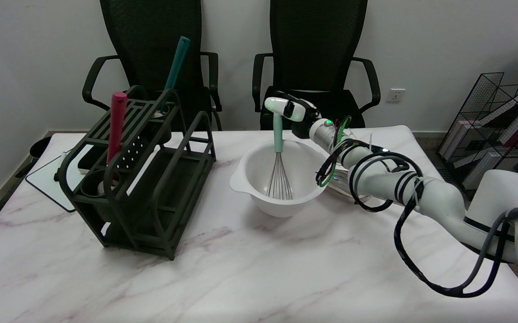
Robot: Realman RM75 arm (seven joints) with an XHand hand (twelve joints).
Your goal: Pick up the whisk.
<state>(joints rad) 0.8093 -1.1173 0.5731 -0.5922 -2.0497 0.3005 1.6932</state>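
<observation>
My right robot hand (pixel 286 109) is open around the top of the mint-green handle of the wire whisk (pixel 279 157), which stands upright with its metal loops down inside the white plastic mixing bowl (pixel 250 172) on the marble-patterned counter (pixel 241 278). So I judge the grasp not yet made. Whether the loops touch the bowl's bottom or hang just above it I cannot tell. What remains, as I see it, is to close on the handle and raise the whisk clear of the rim. The dark metal utensil rack (pixel 151 188) stands well apart.
</observation>
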